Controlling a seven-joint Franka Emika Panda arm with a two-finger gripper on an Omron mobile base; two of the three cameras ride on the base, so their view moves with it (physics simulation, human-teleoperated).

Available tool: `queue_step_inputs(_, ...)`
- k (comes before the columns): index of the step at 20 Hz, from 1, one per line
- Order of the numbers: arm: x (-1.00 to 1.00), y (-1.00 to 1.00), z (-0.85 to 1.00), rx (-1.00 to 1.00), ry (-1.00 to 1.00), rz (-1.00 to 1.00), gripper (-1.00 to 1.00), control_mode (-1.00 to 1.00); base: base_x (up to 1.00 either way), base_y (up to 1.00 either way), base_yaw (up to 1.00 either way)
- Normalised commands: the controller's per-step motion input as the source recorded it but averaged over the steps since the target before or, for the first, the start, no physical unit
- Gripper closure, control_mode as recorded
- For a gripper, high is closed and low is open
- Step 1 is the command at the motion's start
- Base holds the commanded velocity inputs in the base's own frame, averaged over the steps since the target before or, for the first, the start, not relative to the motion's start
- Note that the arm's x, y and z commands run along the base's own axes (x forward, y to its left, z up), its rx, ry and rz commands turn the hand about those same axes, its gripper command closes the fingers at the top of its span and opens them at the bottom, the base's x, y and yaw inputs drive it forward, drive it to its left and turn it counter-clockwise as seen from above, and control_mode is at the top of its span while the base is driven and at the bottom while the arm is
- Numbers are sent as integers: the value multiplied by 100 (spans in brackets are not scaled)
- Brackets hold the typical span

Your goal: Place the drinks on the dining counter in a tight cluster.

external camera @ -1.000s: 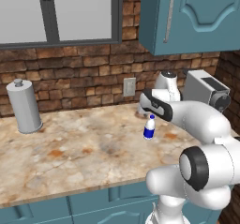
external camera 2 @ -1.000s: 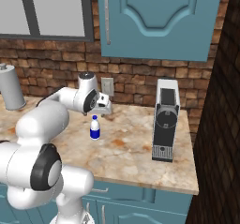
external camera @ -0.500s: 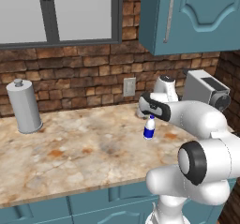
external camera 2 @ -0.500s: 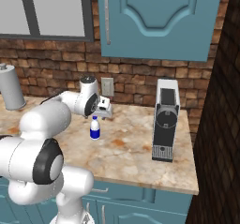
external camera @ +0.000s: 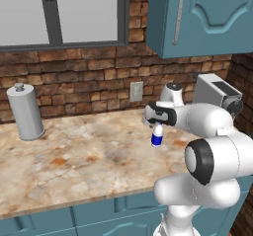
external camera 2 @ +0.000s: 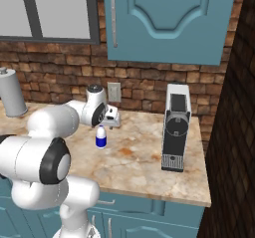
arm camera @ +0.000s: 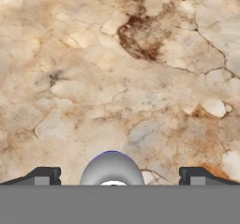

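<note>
Item: small white blue-banded bottle (external camera: 157, 134), upright on marbled surface (external camera: 74, 161). Tool (arm camera: 115, 175) directly above, fingers apart. Handling: descend straight, straddle cap evenly, close gently.

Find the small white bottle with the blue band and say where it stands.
The small white bottle stands upright on the marbled counter by the brick wall, directly under the open gripper, left of the coffee machine.

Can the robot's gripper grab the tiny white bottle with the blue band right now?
Probably yes. The gripper hangs open right above the tiny white blue-banded bottle, a finger on each side, nothing between.
</note>
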Motion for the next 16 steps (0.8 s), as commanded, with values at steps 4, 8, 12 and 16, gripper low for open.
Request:
queue_step_inputs(4,0,0,0,0,0,0,-100,-100,0,0,0)
queue_step_inputs(8,0,0,0,0,0,0,-100,-100,0,0,0)
queue_step_inputs(12,0,0,0,0,0,0,-100,-100,0,0,0)
queue_step_inputs(16,0,0,0,0,0,0,100,-100,0,0,0)
